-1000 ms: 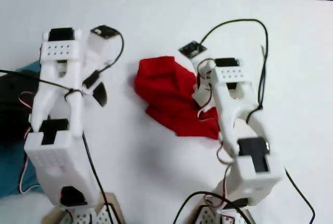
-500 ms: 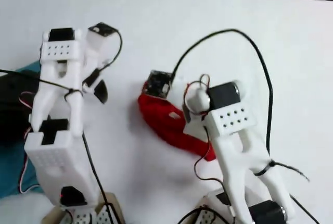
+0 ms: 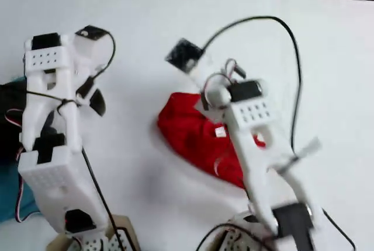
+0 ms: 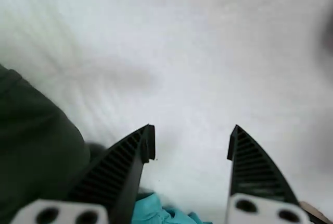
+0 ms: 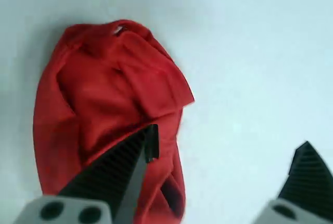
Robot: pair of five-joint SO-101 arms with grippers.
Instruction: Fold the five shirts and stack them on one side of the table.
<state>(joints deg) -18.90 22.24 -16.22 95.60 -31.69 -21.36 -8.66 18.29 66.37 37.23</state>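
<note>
A crumpled red shirt [image 3: 193, 137] lies at the table's middle, partly under my right arm [image 3: 248, 114]. In the right wrist view the same red shirt [image 5: 109, 99] sits bunched in folds, and my right gripper [image 5: 229, 148] hangs open above its edge with nothing held. My left gripper [image 3: 93, 94] stands open over bare white table at the left, apart from the red shirt. The left wrist view shows that left gripper [image 4: 192, 143] empty, with a dark shirt [image 4: 36, 146] beside one finger and a bit of teal shirt [image 4: 156, 213] under it.
A dark shirt [image 3: 10, 108] and a teal shirt [image 3: 7, 190] lie stacked at the table's left edge, half under the left arm. Black cables [image 3: 292, 58] loop over the table by the right arm. White table [image 3: 327, 41] stretches wide at the back and right.
The right arm drew back, bunching the red shirt into a narrow strip, then swung out again; the shirt now lies wider. The left arm shifted to the left.
</note>
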